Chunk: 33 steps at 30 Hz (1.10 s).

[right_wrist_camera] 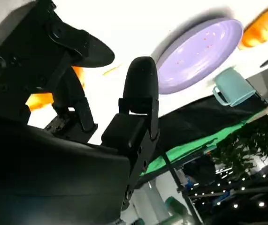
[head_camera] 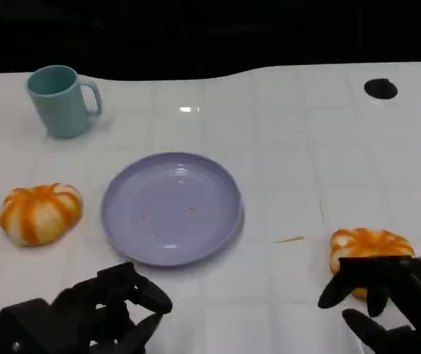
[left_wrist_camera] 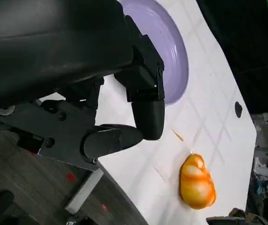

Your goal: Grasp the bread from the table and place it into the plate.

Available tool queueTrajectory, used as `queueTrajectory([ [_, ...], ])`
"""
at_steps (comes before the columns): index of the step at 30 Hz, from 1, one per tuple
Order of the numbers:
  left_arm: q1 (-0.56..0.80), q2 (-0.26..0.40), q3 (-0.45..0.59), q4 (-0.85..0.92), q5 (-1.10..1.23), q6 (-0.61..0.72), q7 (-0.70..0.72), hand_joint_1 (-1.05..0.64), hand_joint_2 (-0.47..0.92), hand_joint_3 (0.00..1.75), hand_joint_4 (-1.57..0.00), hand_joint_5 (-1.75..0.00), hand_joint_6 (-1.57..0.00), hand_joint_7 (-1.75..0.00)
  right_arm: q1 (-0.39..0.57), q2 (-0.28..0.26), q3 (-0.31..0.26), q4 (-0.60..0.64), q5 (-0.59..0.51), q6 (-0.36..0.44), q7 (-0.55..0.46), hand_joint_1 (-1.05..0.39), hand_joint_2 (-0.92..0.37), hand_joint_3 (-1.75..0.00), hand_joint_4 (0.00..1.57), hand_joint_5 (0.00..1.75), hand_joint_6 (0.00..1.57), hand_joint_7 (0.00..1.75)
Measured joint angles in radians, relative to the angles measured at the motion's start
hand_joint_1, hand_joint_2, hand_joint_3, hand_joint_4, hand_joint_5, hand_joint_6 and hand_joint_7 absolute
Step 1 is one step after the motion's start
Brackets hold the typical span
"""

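Note:
Two orange-and-white bread rolls lie on the white table. One bread [head_camera: 40, 212] lies left of the lilac plate [head_camera: 122, 221]. The other bread [head_camera: 369, 245] lies to the plate's right, also seen in the left wrist view as bread [left_wrist_camera: 197, 183]. My right hand [head_camera: 394, 299] hovers at this roll's near edge with its fingers [right_wrist_camera: 141, 89] spread and nothing held; the roll [right_wrist_camera: 40, 99] shows between them. My left hand [head_camera: 103, 313] sits low in front of the plate [left_wrist_camera: 176, 56], its fingers [left_wrist_camera: 145, 110] closed and holding nothing.
A teal mug [head_camera: 61, 99] stands at the far left, behind the left roll. A round black hole [head_camera: 380, 88] marks the table's far right. A small thin scrap [head_camera: 290, 239] lies between the plate and the right roll. The table's near edge [left_wrist_camera: 124, 197] runs close to my left hand.

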Motion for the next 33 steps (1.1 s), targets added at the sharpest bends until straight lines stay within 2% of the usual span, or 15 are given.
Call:
queueTrajectory([
  [1, 0.000, 0.000, 0.000, 0.000, 0.001, 0.000, 0.000, -0.29, 0.86, 0.53, -0.65, -1.75, -0.63, -1.27, 0.001, -0.001, -0.002, -0.006, -0.015, 0.000, -0.005, -0.21, -0.31, -0.91, 0.87, 1.24, 1.01, 0.47],
  [3, 0.000, 0.001, 0.000, 0.000, 0.003, 0.000, 0.000, -0.28, 0.87, 0.53, -0.65, -1.75, -0.63, -1.26, 0.003, -0.010, -0.006, -0.029, -0.044, 0.005, -0.008, -0.27, -0.46, -0.65, 0.87, 0.95, 1.02, 0.29],
  [4, 0.000, 0.001, 0.000, 0.000, 0.002, 0.000, 0.000, -0.28, 0.87, 0.53, -0.65, -1.75, -0.63, -1.26, 0.004, -0.019, -0.009, -0.045, -0.064, 0.011, -0.008, -0.28, -0.51, -0.57, 0.88, 0.87, 1.03, 0.23],
  [7, 0.000, 0.002, 0.000, 0.000, 0.002, 0.000, 0.000, -0.26, 0.87, 0.53, -0.65, -1.75, -0.63, -1.26, 0.009, -0.043, -0.018, -0.099, -0.120, 0.051, 0.007, -0.34, -0.66, -0.28, 0.84, 0.54, 0.97, 0.07],
  [8, 0.001, 0.002, 0.000, 0.000, 0.002, -0.001, 0.000, -0.27, 0.87, 0.53, -0.65, -1.75, -0.63, -1.26, 0.012, -0.050, -0.019, -0.119, -0.138, 0.070, 0.021, -0.36, -0.71, -0.18, 0.78, 0.42, 0.91, 0.03],
  [11, 0.001, 0.001, -0.001, 0.000, 0.002, -0.001, 0.000, -0.28, 0.87, 0.53, -0.65, -1.75, -0.63, -1.26, 0.021, -0.069, -0.021, -0.184, -0.181, 0.131, 0.079, -0.39, -0.75, -0.09, 0.64, 0.26, 0.78, 0.00],
  [16, 0.001, 0.000, -0.005, 0.000, 0.002, 0.000, 0.000, -0.29, 0.87, 0.52, -0.66, -1.75, -0.63, -1.26, 0.027, -0.096, -0.029, -0.252, -0.212, 0.193, 0.150, -0.44, -0.76, -0.04, 0.48, 0.17, 0.63, 0.00],
  [23, 0.000, -0.001, -0.009, 0.000, 0.009, 0.000, 0.000, -0.31, 0.87, 0.52, -0.66, -1.75, -0.64, -1.26, 0.031, -0.097, -0.037, -0.349, -0.248, 0.296, 0.257, -0.49, -0.78, -0.01, 0.27, 0.08, 0.40, 0.00],
  [30, -0.006, -0.003, -0.009, 0.000, 0.008, 0.002, 0.000, -0.30, 0.86, 0.53, -0.66, -1.75, -0.64, -1.27, 0.013, -0.102, -0.036, -0.387, -0.307, 0.361, 0.341, -0.51, -0.78, 0.00, 0.19, 0.06, 0.30, 0.00],
  [33, -0.008, -0.004, -0.011, 0.000, 0.009, 0.002, 0.000, -0.31, 0.86, 0.53, -0.67, -1.75, -0.64, -1.27, -0.005, -0.114, -0.030, -0.384, -0.343, 0.381, 0.379, -0.50, -0.76, 0.00, 0.22, 0.08, 0.31, 0.01],
])
